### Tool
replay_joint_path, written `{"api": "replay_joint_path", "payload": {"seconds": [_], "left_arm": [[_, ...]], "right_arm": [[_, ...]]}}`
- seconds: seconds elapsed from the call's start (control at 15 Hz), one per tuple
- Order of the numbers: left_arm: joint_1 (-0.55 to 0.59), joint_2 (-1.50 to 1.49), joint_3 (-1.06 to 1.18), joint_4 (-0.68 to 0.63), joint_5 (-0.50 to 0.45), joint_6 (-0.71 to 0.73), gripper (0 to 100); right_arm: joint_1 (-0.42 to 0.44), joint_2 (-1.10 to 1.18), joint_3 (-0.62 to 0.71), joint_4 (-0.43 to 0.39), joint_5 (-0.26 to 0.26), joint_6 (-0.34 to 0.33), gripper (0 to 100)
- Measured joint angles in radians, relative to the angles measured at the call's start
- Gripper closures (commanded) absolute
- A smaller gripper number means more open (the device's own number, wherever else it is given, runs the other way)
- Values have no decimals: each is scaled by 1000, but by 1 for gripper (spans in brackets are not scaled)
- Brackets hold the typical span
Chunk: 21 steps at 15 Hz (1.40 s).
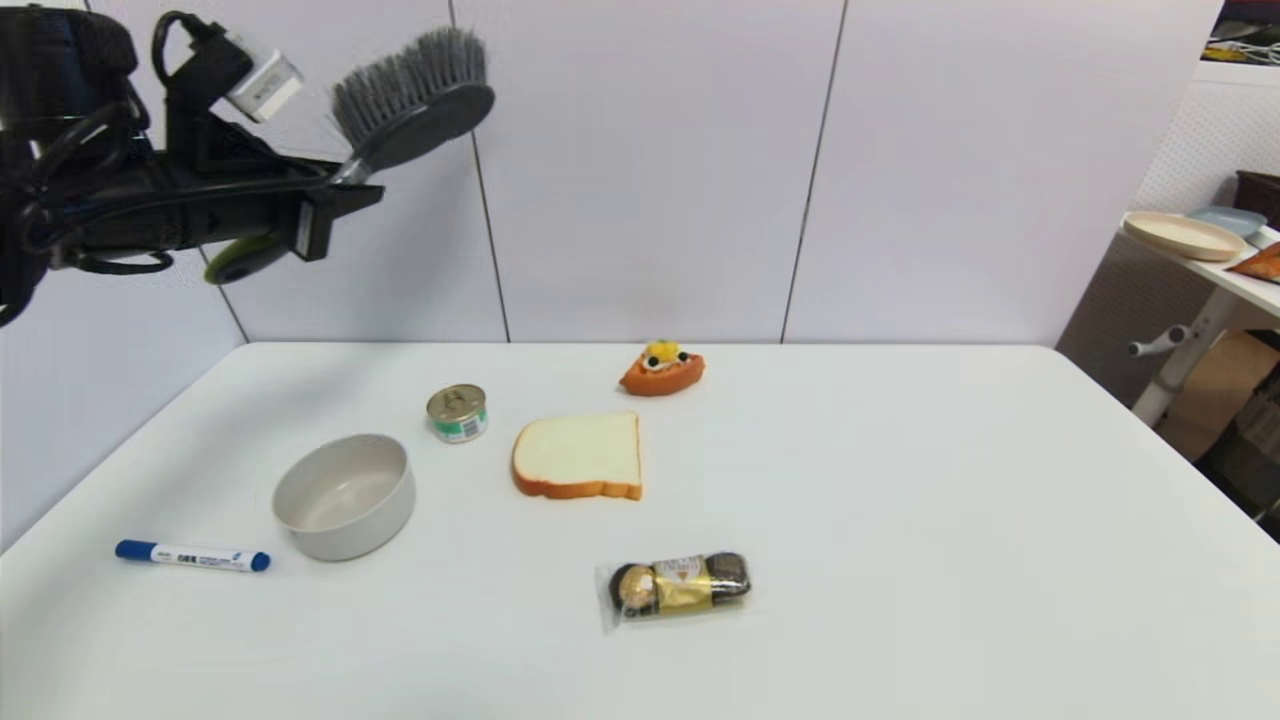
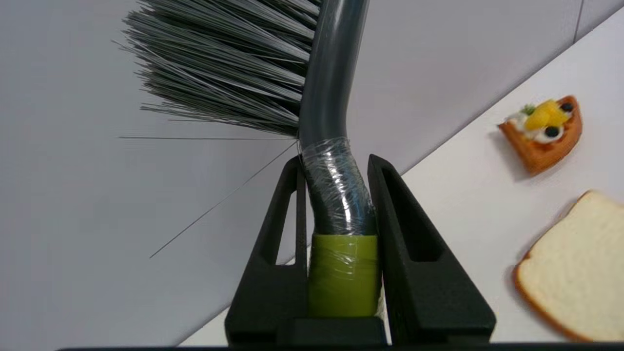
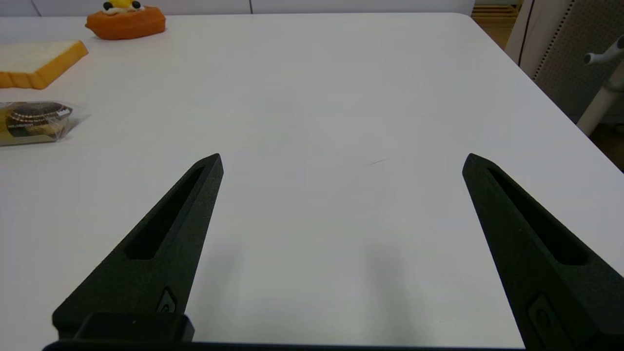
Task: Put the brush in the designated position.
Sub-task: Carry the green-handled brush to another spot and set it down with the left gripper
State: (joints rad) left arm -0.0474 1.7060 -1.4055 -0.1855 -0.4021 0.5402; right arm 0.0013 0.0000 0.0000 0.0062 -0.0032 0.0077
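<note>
The brush [image 1: 415, 95], with a dark grey head, grey bristles and a lime-green handle, hangs high in the air at the far left, well above the table. My left gripper [image 1: 335, 190] is shut on its neck. The left wrist view shows the two black fingers clamped around the brush [image 2: 336, 195] where the grey neck meets the green handle. My right gripper [image 3: 341, 161] is open low over the bare right side of the table, out of the head view.
On the white table [image 1: 900, 520] lie a grey bowl [image 1: 345, 495], a blue-capped marker [image 1: 192, 556], a small tin can [image 1: 457, 412], a bread slice [image 1: 580, 457], a waffle toy [image 1: 662, 368] and a chocolate pack [image 1: 678, 585]. A side table [image 1: 1200, 250] stands at the far right.
</note>
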Motion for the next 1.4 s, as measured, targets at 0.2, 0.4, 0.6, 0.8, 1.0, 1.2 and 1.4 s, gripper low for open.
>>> {"api": "replay_joint_path", "payload": {"seconds": [0.2, 0.4, 0.6, 0.8, 1.0, 1.2, 1.4], "left_arm": [[172, 33, 15, 10, -228, 125, 100], [256, 121, 15, 12, -431, 248, 100], [286, 224, 12, 14, -565, 362, 100], [290, 322, 10, 14, -610, 457, 100], [291, 407, 10, 58, -707, 523, 100], [292, 460, 9, 244, -783, 652, 100], [305, 495, -25, 532, -800, 856, 100]], "right_arm": [[0, 0, 0, 0, 0, 0, 0], [0, 0, 0, 0, 0, 0, 0], [0, 0, 0, 0, 0, 0, 0], [0, 0, 0, 0, 0, 0, 0], [0, 0, 0, 0, 0, 0, 0], [0, 0, 0, 0, 0, 0, 0], [0, 0, 0, 0, 0, 0, 0]]}}
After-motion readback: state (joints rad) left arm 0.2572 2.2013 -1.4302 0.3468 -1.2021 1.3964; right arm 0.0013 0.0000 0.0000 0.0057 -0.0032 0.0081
